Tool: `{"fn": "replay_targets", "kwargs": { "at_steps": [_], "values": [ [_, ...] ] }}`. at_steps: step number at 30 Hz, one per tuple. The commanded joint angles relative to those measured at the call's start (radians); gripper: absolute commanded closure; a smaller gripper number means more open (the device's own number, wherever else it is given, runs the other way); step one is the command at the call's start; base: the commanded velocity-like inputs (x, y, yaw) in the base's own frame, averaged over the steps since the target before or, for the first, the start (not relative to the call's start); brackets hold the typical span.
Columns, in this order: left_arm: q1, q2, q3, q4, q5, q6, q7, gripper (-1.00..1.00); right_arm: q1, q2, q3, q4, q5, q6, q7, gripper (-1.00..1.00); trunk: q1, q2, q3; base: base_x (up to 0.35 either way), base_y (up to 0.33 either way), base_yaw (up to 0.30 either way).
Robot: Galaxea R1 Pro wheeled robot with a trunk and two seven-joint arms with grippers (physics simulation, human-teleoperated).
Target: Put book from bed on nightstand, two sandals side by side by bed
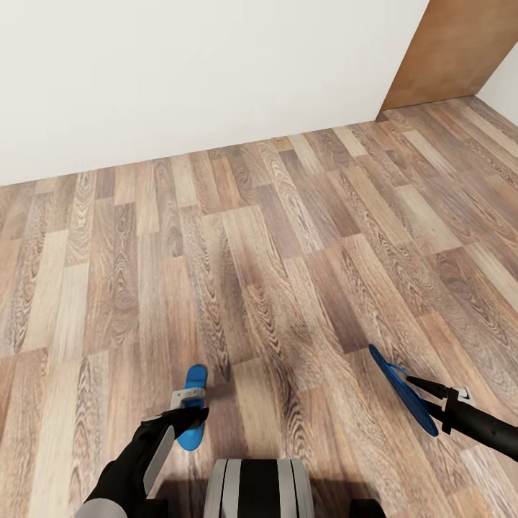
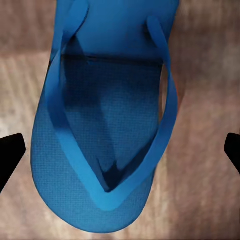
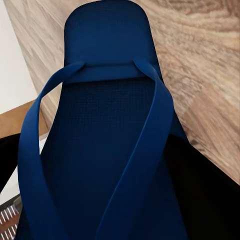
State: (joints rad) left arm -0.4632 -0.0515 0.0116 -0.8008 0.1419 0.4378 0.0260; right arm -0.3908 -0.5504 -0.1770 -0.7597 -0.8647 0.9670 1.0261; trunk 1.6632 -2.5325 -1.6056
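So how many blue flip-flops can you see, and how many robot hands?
Blue flip-flops: 2, one at the left hand, one at the right hand
Hands: 2, left hand and right hand
Total: 4

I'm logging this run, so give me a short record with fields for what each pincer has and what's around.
left pincer: open, fingers either side of a blue sandal; contact cannot be told
right pincer: shut on the other blue sandal, tilted on edge off the floor
floor: wood planks
background: white wall, brown panel at the far right
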Motion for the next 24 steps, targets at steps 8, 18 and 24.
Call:
{"fn": "replay_targets", "kwargs": {
  "at_steps": [8, 18, 24],
  "values": [
    [0.000, -0.001, -0.001, -0.001, 0.008, 0.004, 0.003, -1.00, 0.000, 0.001, -0.001, 0.000, 0.001, 0.004, 0.002, 1.00, 0.000, 0.000, -0.001, 0.139, 0.001, 0.000],
    [0.000, -0.001, 0.001, -0.001, 0.009, 0.004, 0.003, -1.00, 0.000, 0.001, -0.002, 0.000, 0.001, 0.004, 0.002, 1.00, 0.000, 0.000, -0.001, 0.031, 0.000, 0.000],
    [0.000, -0.001, 0.001, -0.001, 0.010, 0.004, 0.003, -1.00, 0.000, 0.001, -0.001, 0.000, 0.001, 0.004, 0.002, 1.00, 0.000, 0.000, -0.001, 0.000, 0.000, 0.000]
  ]
}}
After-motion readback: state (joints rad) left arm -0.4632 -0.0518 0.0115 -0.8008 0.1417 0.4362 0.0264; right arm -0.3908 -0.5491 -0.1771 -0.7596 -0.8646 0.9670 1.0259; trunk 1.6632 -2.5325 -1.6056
